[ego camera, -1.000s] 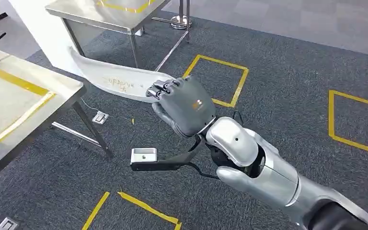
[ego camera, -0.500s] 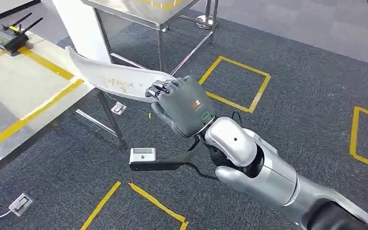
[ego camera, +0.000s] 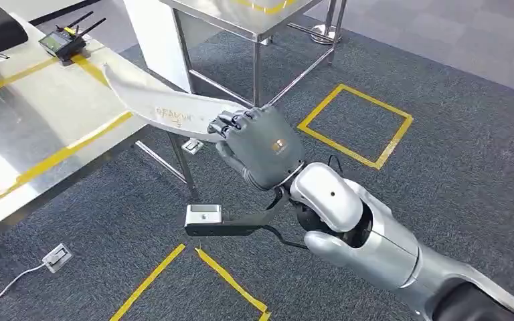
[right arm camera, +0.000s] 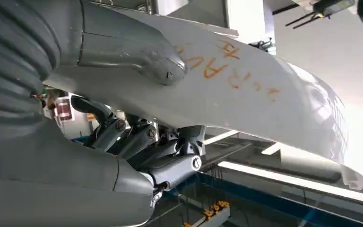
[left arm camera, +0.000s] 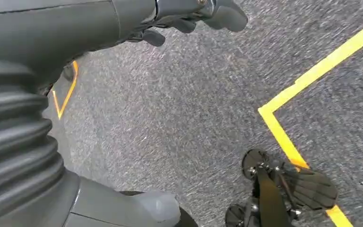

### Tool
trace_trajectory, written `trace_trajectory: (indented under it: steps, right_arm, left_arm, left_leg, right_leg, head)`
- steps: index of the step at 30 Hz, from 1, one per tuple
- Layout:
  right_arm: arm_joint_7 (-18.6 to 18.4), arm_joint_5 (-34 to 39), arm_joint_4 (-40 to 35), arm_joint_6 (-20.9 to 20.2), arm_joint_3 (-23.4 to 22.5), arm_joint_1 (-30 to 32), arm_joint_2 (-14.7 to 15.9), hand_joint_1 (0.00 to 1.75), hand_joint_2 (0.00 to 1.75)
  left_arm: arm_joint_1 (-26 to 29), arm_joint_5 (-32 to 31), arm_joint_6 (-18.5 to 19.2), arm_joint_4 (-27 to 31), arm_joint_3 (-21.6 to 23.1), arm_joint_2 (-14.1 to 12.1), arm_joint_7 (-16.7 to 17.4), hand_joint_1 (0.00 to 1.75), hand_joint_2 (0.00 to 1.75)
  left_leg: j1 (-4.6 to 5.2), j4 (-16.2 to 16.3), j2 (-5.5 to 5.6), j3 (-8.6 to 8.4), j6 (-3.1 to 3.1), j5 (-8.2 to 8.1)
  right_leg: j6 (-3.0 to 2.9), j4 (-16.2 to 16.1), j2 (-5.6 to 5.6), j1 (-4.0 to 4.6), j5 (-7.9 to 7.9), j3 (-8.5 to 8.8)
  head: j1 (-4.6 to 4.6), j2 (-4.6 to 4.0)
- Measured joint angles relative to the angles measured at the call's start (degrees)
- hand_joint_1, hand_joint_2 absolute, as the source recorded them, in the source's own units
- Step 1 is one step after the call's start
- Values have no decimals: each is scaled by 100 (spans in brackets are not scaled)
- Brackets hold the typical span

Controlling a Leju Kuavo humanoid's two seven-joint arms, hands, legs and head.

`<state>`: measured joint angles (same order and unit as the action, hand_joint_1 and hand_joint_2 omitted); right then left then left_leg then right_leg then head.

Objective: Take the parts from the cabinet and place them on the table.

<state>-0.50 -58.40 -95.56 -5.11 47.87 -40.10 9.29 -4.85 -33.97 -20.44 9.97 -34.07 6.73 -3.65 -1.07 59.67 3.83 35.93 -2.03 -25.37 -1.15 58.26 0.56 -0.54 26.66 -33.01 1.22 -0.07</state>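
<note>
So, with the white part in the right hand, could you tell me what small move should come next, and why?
Probably carry the white part further over the steel table before lowering. The right hand grips its near end out over the carpet; the far end overhangs the table's corner, above the surface.

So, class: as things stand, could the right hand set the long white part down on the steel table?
Probably yes. The right hand grips the white part at one end, its far end already over the table, with nothing between them.

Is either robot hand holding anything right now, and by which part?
The right robot hand grips the long white curved part at its near end. The left robot hand appears to hold nothing.
</note>
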Motion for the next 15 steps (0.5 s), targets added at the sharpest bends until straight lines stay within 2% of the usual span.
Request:
trace_trajectory:
  steps: [1, 2, 3, 4, 5, 6, 7, 8, 9, 10, 11, 14, 15]
  right_arm:
    - [4, 0, -2, 7, 0, -6, 0, 175, 175]
    - [4, 0, 0, 4, 0, 0, 0, 175, 175]
    - [7, 0, 0, 0, 0, 9, 2, 175, 175]
    - [9, 0, 0, 0, 0, 14, 4, 175, 175]
    - [11, 0, 0, 0, 0, 19, 4, 175, 175]
    - [11, 0, 0, 0, 0, 18, 4, 175, 175]
    - [9, 0, 0, 0, 0, 15, 4, 175, 175]
    - [9, 0, 0, 0, 0, 13, 4, 175, 175]
    - [9, 0, 0, 0, 0, 11, 4, 175, 175]
    - [9, 0, -2, 2, 0, 10, 4, 175, 175]
    - [9, 0, 0, -2, -2, 5, 4, 175, 175]
    - [7, 0, -2, 2, -2, 0, 2, 175, 175]
    - [2, 0, -2, 2, -7, -1, 2, 175, 175]
  left_arm:
    - [-8, -2, 0, 0, 0, 0, 0, 0, 175]
    - [-20, -2, 0, 0, 0, 0, 0, 0, 175]
    - [-22, -2, 0, 0, 0, -2, 0, 0, 175]
    - [-21, -2, 0, 0, 0, -2, 0, 0, 175]
    - [-13, -2, 0, -2, 0, -2, 4, 0, 175]
    - [-7, 0, 0, -2, 0, -2, 4, 0, 175]
    - [-7, 0, 0, -2, 0, -2, 4, 0, 175]
    - [-10, -2, 0, 0, 0, -9, 2, 0, 175]
    - [-16, -2, 0, 2, -2, -13, 2, 0, 175]
    - [-34, -2, 0, 0, 0, -9, 4, 0, 175]
    - [-39, -2, 0, 2, 0, -9, 4, 0, 175]
    - [-14, -2, 0, 0, -2, -11, 9, 0, 175]
    - [-9, -2, 0, 0, -2, -11, 13, 0, 175]
  left_leg:
    - [18, 233, -164, 107, -5, -163]
    - [15, 651, -255, 293, -23, -394]
    - [13, 1097, -299, 500, -37, -596]
    - [13, 1472, -313, 674, -50, -727]
    - [11, 1641, -322, 749, -61, -727]
    - [11, 1508, -333, 672, -60, -595]
    - [11, 1161, -360, 489, -59, -390]
    - [11, 639, -419, 206, -49, -148]
    - [15, 154, -563, -63, -29, 14]
    - [89, 4, -707, -137, 21, -113]
    - [53, -6, -612, -122, 102, -63]
    - [72, -15, -486, -97, 199, -50]
    - [31, -41, -448, -117, 237, -24]
  right_leg:
    - [-43, 0, -27, 0, -3, -3]
    - [-55, 1, -79, 10, 0, -4]
    - [-65, 2, -135, 18, 7, -5]
    - [-74, 7, -189, 26, 13, -11]
    - [-78, 10, -247, 29, 17, -12]
    - [-73, 16, -293, 29, 21, -10]
    - [-63, 26, -341, 29, 28, -10]
    - [-49, 43, -387, 27, 43, -4]
    - [-22, 71, -429, 31, 65, 2]
    - [20, 96, -456, 82, 93, -17]
    - [45, 109, -474, 88, 94, -27]
    - [124, 87, -602, 87, 103, 8]
    - [173, 133, -530, 68, 150, -15]
  head:
    - [37, 0]
    - [35, 0]
    - [33, 0]
    - [33, 0]
    - [33, 0]
    - [33, 0]
    - [33, 0]
    - [33, 0]
    - [33, 0]
    - [39, 0]
    - [13, 0]
    - [15, 0]
    - [11, 0]
